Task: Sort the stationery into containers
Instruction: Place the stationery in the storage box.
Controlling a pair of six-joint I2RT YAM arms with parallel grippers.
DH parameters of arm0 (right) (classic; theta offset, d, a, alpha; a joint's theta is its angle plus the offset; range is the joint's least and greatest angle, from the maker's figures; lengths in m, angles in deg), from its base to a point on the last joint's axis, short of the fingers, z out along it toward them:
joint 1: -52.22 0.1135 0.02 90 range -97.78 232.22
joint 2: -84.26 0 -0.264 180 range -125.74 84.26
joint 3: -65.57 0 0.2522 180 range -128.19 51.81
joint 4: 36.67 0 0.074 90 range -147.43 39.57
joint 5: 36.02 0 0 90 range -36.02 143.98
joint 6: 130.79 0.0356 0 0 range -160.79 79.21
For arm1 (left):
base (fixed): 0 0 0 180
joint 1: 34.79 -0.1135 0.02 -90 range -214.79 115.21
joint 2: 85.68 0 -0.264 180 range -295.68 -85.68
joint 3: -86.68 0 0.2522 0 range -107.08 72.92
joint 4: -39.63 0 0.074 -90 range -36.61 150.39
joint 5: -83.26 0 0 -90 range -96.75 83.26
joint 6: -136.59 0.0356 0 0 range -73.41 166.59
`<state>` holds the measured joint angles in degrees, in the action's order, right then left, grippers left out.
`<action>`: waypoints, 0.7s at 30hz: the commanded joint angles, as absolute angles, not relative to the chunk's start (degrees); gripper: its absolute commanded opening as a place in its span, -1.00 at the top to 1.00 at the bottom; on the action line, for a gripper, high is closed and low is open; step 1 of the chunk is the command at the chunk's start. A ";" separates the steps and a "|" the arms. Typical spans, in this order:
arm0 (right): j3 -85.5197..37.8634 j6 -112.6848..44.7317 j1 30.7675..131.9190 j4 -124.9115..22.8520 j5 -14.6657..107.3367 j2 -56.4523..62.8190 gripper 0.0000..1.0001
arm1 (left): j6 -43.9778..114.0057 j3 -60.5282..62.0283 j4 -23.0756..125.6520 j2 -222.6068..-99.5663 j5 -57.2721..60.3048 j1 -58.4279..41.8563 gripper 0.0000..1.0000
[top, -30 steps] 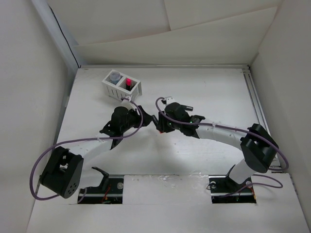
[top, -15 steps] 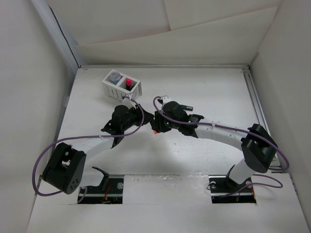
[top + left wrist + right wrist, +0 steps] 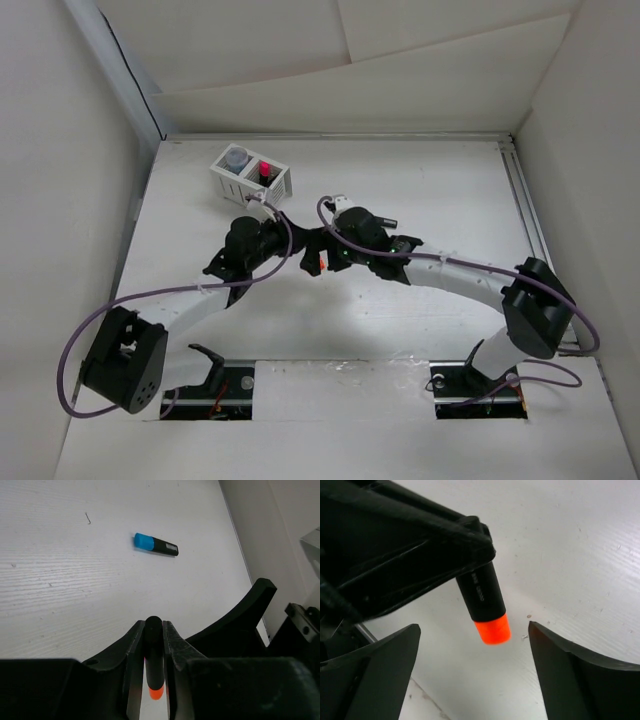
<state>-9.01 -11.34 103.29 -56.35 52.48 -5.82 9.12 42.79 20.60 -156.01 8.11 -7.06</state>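
Note:
A black marker with an orange cap [image 3: 482, 592] is held off the table by my left gripper [image 3: 153, 625], whose jaws are shut on its barrel [image 3: 153, 650]. My right gripper [image 3: 472, 626] stands open, its fingers wide on either side of the orange cap and not touching it. From above, the two grippers meet mid-table, left [image 3: 298, 250] and right [image 3: 318, 262]. A blue-capped marker [image 3: 155, 544] lies flat on the table beyond the left gripper. The white mesh container [image 3: 285, 185] at the back left holds a grey-blue roll [image 3: 236, 156] in one compartment and a red-pink marker [image 3: 265, 168] in the other.
White walls enclose the table on the left, back and right. A metal rail [image 3: 530, 225] runs along the right edge. Purple cables loop off both arms.
The right gripper has opened off the orange-capped marker while the left gripper has shut on it. Both wrists have risen slightly.

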 commanded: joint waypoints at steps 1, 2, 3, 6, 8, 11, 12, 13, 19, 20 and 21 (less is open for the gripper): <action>-9.11 -11.88 103.81 -53.25 51.34 -0.56 -1.00 | 10.55 40.06 23.15 -152.22 4.08 -7.28 1.00; -8.58 -12.40 103.81 -53.25 51.34 0.32 -1.00 | 10.56 39.44 24.20 -151.69 1.63 -7.28 1.00; -8.57 -12.40 103.81 -53.25 52.12 1.20 -1.00 | 10.56 38.74 25.17 -150.90 0.39 -7.28 1.00; -5.94 -13.02 103.29 -53.25 53.27 5.68 -1.00 | 11.08 35.05 28.60 -150.29 -4.78 -7.28 1.00; -3.92 -13.55 102.67 -53.25 53.97 9.27 -1.00 | 11.09 31.81 30.45 -150.28 -8.05 -7.28 1.00; -0.94 -14.59 100.48 -53.25 54.68 12.71 -1.00 | 12.23 28.02 32.73 -151.76 -16.39 -7.28 1.00; -0.23 -14.60 99.77 -53.25 54.68 13.24 -1.00 | 12.75 25.48 32.74 -152.38 -18.59 -7.28 1.00; 0.38 -14.60 98.37 -53.25 54.68 13.25 -1.00 | 13.54 24.24 32.74 -153.69 -22.53 -7.28 1.00; 3.38 -15.13 95.63 -51.58 54.68 13.86 -1.00 | 17.23 11.17 35.37 -161.25 -35.90 -7.80 1.00; 3.90 -15.13 95.11 -51.05 54.68 13.86 -1.00 | 17.24 9.48 36.07 -164.14 -36.71 -9.11 0.98; 3.91 -15.13 94.58 -51.05 54.16 13.86 -1.00 | 17.93 7.72 36.95 -165.65 -36.72 -9.90 0.98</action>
<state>3.80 -14.07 95.37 -54.90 54.18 13.31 14.93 12.87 35.00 -162.10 -29.07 -8.00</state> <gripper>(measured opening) 0.998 0.137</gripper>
